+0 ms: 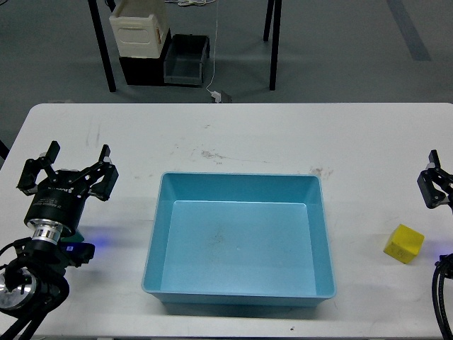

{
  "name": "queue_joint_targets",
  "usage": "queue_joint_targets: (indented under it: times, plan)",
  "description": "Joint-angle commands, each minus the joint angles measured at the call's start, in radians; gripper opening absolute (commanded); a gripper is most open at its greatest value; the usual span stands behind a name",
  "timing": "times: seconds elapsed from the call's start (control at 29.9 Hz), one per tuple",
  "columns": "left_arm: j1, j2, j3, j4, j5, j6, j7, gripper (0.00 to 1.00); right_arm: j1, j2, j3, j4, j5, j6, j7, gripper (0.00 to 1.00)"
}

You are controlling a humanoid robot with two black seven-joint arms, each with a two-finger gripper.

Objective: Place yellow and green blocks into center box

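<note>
One yellow block (404,244) on the table (233,138), well right of the empty center box (239,294), near the right gripper (433,185) — jaw state impossible to tell; left gripper (69,172) spread wide, holding nothing; green block partly visible behind the left arm. Best approached from above, squared to flat faces, then carried clear over the rim.

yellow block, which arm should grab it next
Right. The yellow block sits on the table right of the blue tray, just below the right gripper. The left gripper, open, is across the tray. A green block partly shows behind the left arm.
</note>
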Motion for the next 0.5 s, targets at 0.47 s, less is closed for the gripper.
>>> queue_joint_targets:
  times: [0.47]
  plan:
    - [0.001, -0.003, 0.006, 0.003, 0.002, 0.000, -0.002, 1.00, 0.037, 0.000, 0.028, -0.039, -0.021, 0.027, 0.007, 1.00]
